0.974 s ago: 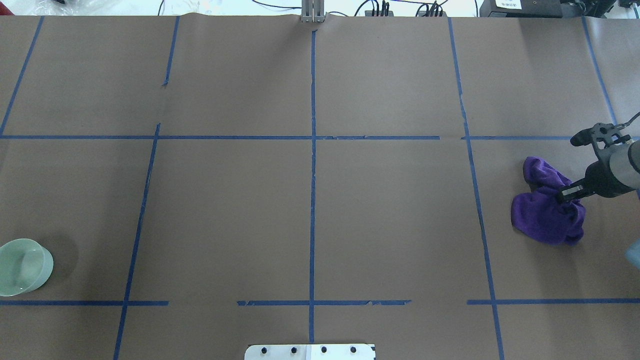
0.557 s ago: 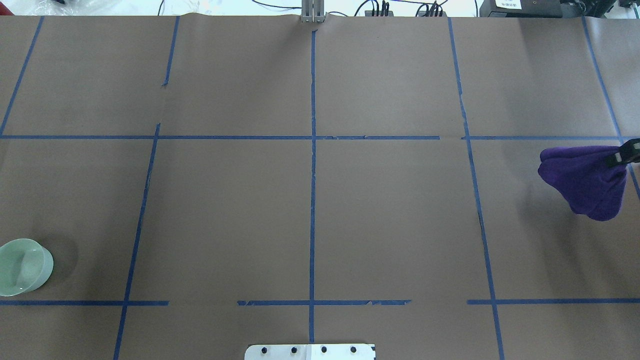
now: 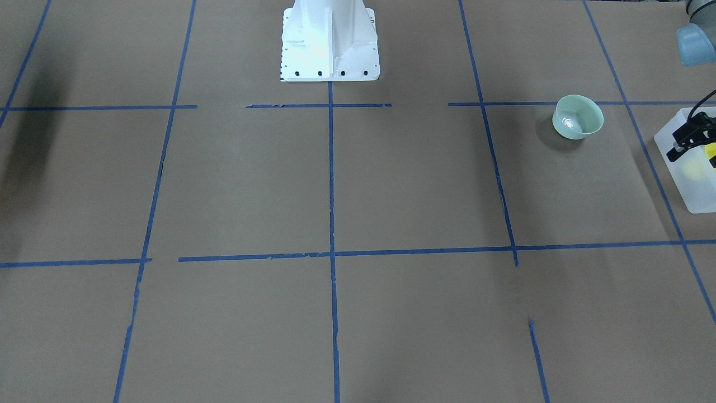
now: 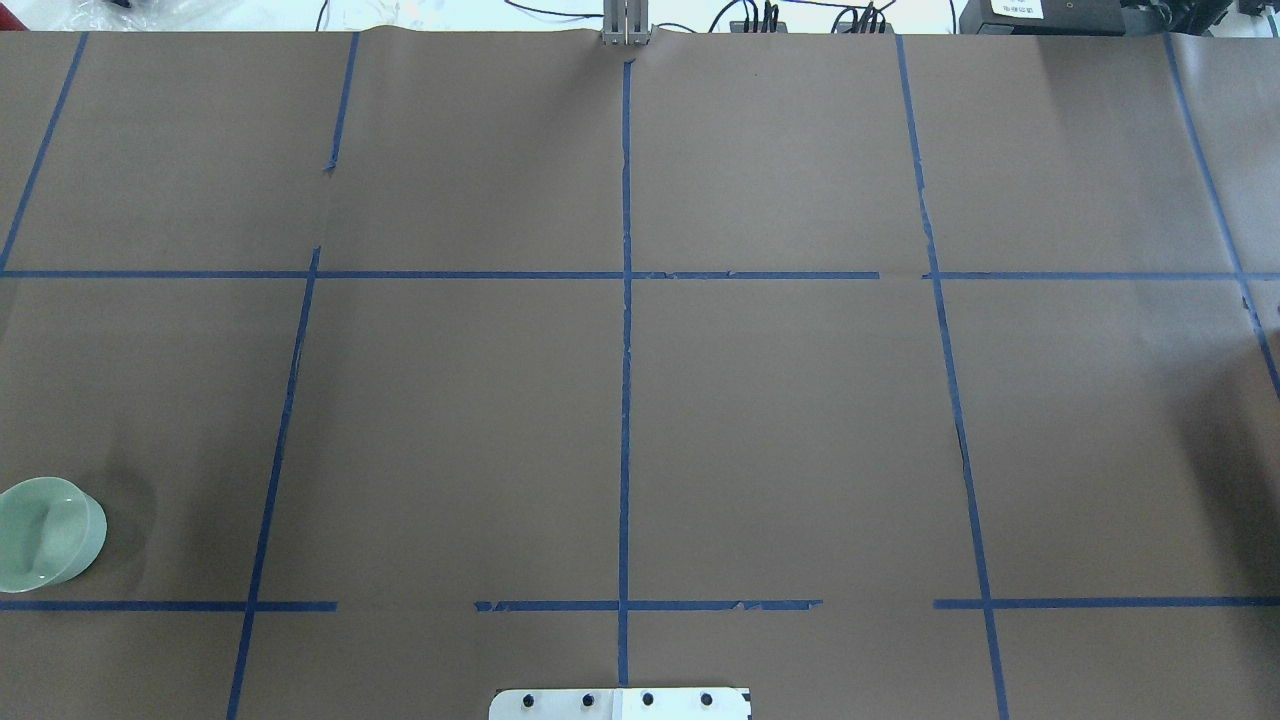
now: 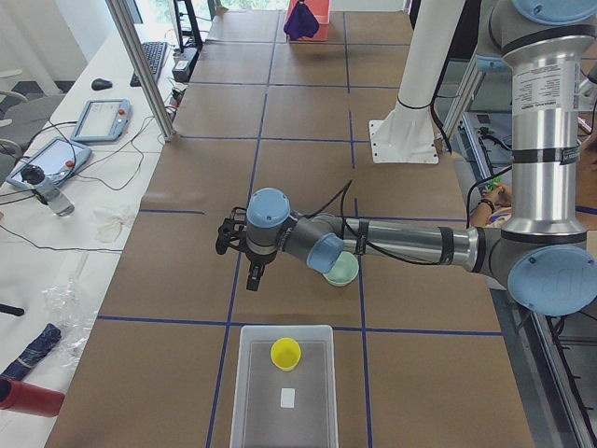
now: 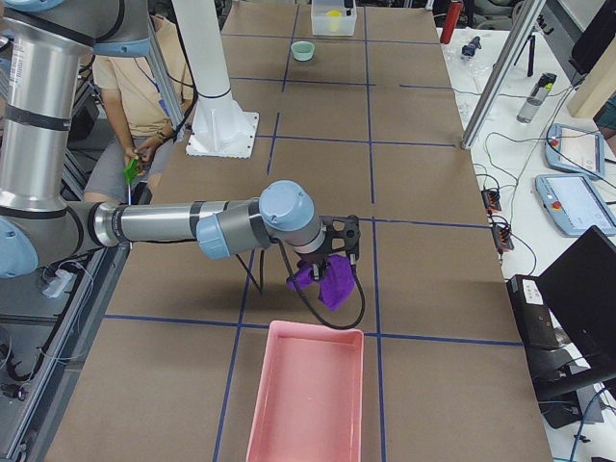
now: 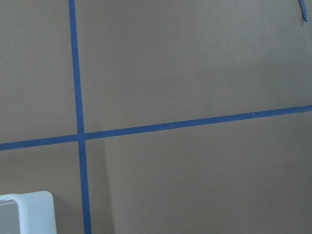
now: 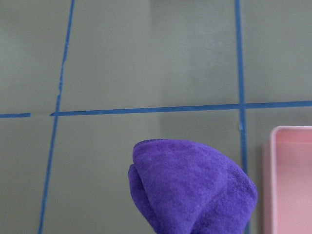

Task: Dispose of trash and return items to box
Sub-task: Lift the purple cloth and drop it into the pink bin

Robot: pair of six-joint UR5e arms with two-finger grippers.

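**A:** Purple cloth [image 6: 325,281], why does it dangle like that?

**B:** You have it hanging at the right gripper [image 6: 324,260], clear of the table [image 4: 780,420] and just short of the pink bin [image 6: 306,404]. I'd judge it is headed there as trash. You can tell from these angles that that claw is clamped on the cloth.

**A:** And the left gripper [image 5: 256,278]?

**B:** It hovers near the box [image 5: 238,392], and it is wide open. Your yellow cup [image 5: 285,353] stands inside already. The mint bowl [image 3: 578,116] sits outside on the table, near the box.

**A:** Any writing?

**B:** One white label [image 5: 288,398] on the box floor, unreadable.
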